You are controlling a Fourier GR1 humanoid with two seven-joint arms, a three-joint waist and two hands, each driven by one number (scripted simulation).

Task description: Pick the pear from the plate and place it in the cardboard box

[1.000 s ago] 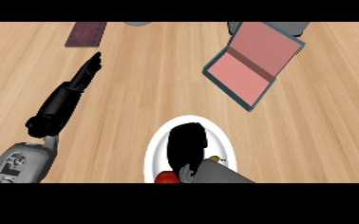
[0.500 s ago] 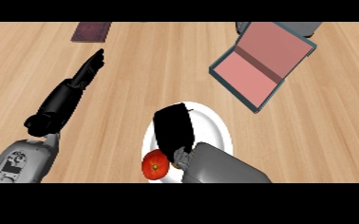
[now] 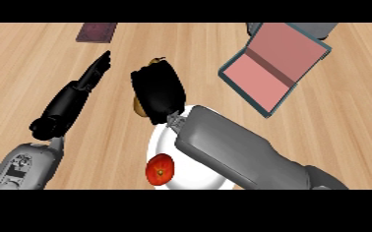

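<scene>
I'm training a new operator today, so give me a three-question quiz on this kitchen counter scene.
1. True or false: the brown pear lies on the white round plate.
2. Which hand is curled round the pear?
3. What stays on the plate: A) red tomato B) banana C) cup?

Key: 1 false, it is lifted beyond the rim; 2 the right; 3 A.

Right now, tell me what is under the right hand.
The right hand curls over the pear: only its brown side and stem tip show, the rest is covered. Below lies wooden counter, left of the plate.
</scene>
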